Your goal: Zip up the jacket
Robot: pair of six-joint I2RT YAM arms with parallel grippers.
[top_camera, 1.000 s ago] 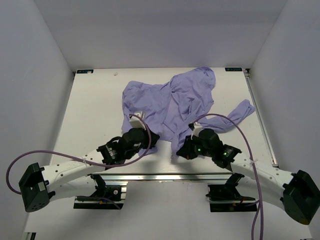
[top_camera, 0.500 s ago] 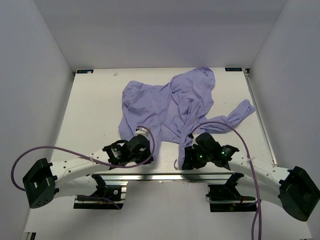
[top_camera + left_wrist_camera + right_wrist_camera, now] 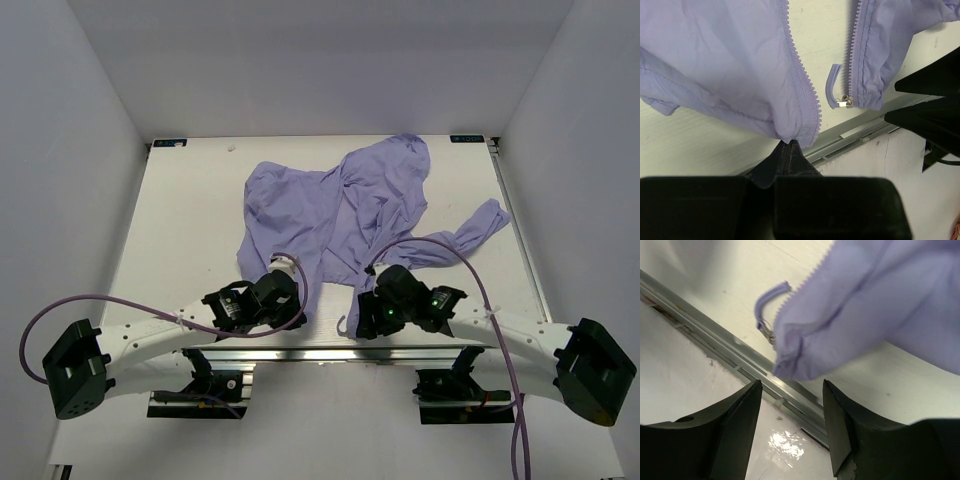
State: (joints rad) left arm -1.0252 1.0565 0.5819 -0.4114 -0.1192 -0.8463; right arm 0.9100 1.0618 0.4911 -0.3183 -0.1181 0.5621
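Observation:
The lavender jacket (image 3: pixel 345 205) lies crumpled across the middle of the table, its front unzipped. My left gripper (image 3: pixel 789 145) is shut on the bottom corner of the left zipper edge (image 3: pixel 802 75), close to the table's near edge. The other zipper edge (image 3: pixel 855 50) ends in the slider (image 3: pixel 842 103) with its purple pull tab (image 3: pixel 832 82). My right gripper (image 3: pixel 792 385) stands open just short of that corner (image 3: pixel 795 357), with nothing between its fingers (image 3: pixel 840 410). From above, the left gripper (image 3: pixel 298 303) and the right gripper (image 3: pixel 352 322) sit side by side at the jacket's hem.
A metal rail (image 3: pixel 330 355) runs along the table's near edge right under both grippers. White walls close in the table (image 3: pixel 180 230) on three sides. A jacket sleeve (image 3: pixel 480 225) trails toward the right edge. Purple cables loop over both arms.
My right gripper has opened and let go of the jacket's right bottom corner, shifting toward the near edge. The left gripper pulled its corner toward the near edge, then held still.

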